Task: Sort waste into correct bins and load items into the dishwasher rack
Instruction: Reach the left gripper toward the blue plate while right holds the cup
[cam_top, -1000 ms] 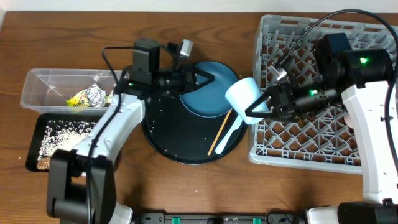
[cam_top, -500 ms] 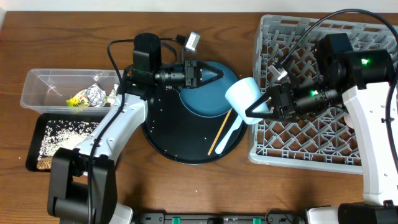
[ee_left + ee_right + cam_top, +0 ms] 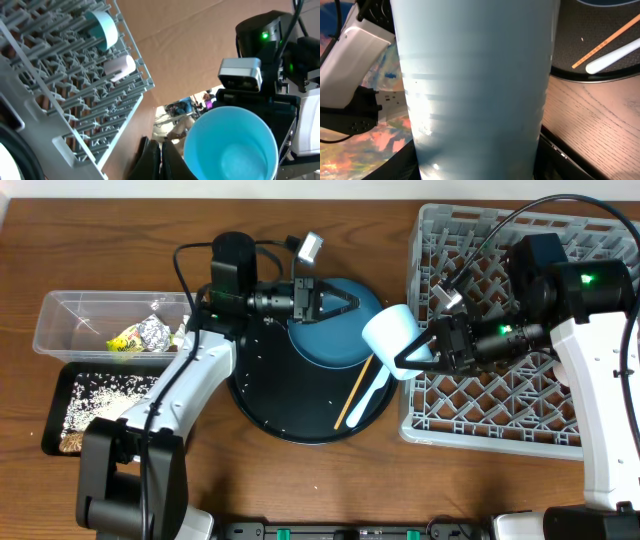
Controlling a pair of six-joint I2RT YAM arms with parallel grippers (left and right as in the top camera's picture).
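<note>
My right gripper point(image 3: 418, 352) is shut on the light blue cup point(image 3: 390, 335), holding it on its side above the gap between the round tray and the dishwasher rack point(image 3: 520, 410). The cup point(image 3: 475, 85) fills the right wrist view, and its open mouth point(image 3: 230, 145) faces the left wrist camera. My left gripper point(image 3: 348, 302) is shut on nothing, over the far edge of the dark blue plate point(image 3: 330, 340); its fingers point(image 3: 150, 160) are pressed together. A chopstick point(image 3: 353, 394) and white spoon point(image 3: 376, 394) lie on the round tray. Foil ball point(image 3: 153, 331) and yellow-green wrapper point(image 3: 125, 340) sit in the clear tub point(image 3: 70, 310).
The large round black tray point(image 3: 280, 405) holds the plate, chopstick and spoon. A shallow black tray point(image 3: 55, 415) with rice grains point(image 3: 100, 392) lies in front of the tub. Two pale items point(image 3: 102, 27) point(image 3: 120, 67) sit among the rack's pegs. Cables hang over the rack.
My left gripper has shifted a little to the right over the plate, staying shut. The right gripper and the cup have not moved.
</note>
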